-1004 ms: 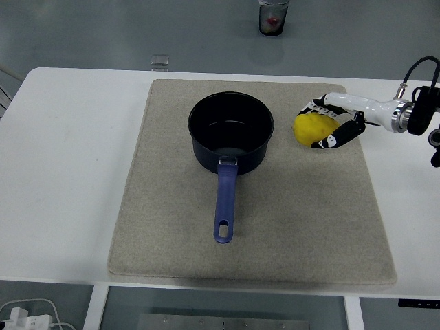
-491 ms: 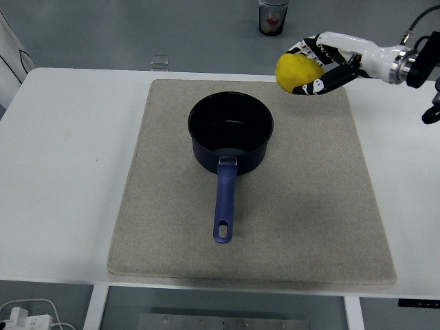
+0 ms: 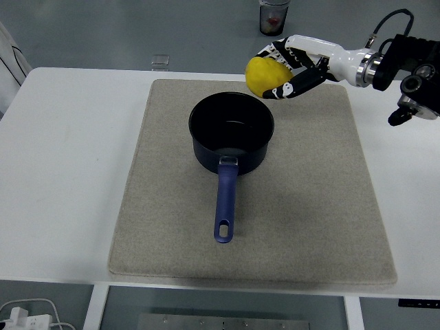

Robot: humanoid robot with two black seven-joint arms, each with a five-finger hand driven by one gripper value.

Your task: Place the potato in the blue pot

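Right hand (image 3: 292, 67) clenched round yellow potato (image 3: 265, 73), held up in the air just past the far-right rim of blue pot (image 3: 231, 132), not touching it; underside of potato partly covered by fingers (image 3: 297, 83), thumb side hard to make out. Pot sat upright on beige mat (image 3: 309, 220) w/ handle toward near edge of white table (image 3: 62, 172), inside dark, contents unclear. Clear cup (image 3: 273, 16) cut off at top edge, small clear block (image 3: 159, 61) beyond mat; no legible writing anywhere.
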